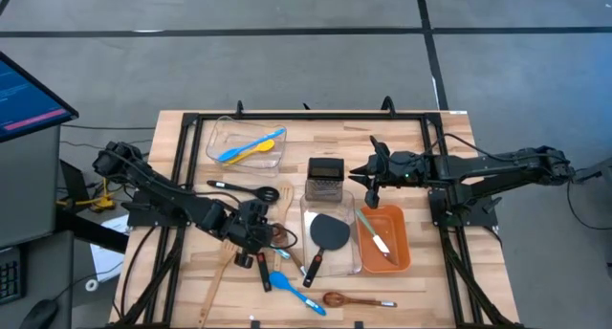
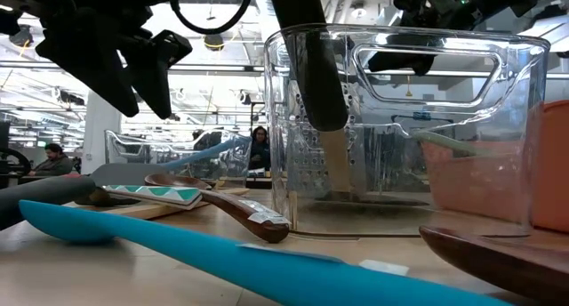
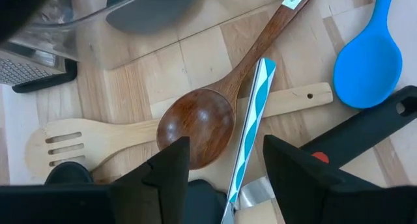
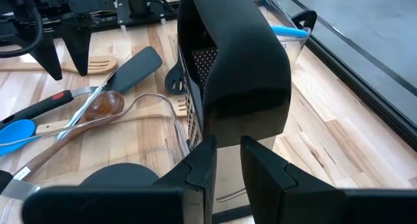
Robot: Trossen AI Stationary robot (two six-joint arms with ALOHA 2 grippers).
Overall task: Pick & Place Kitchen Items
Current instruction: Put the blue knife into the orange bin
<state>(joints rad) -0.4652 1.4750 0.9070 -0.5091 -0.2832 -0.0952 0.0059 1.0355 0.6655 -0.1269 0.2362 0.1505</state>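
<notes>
Under the left claw (image 3: 225, 172): spread wide, holding nothing; you hover over a dark wooden spoon (image 3: 199, 125) crossing a pale slotted spatula (image 3: 85, 140) on the table (image 1: 421, 281).
Spoon handling: likely light, stiff, smooth; take its straight handle, not the bowl.
Beside it: striped tool (image 3: 251, 123), blue spoon (image 3: 368, 68).
Farther off: right claw (image 4: 225, 165), near together, empty, beside the steel grater (image 1: 325, 177).

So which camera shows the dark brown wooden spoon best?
The left wrist view: the dark brown wooden spoon lies whole-bowled below the open left gripper. High view shows it small, low view edge-on, right wrist view partly.
</notes>
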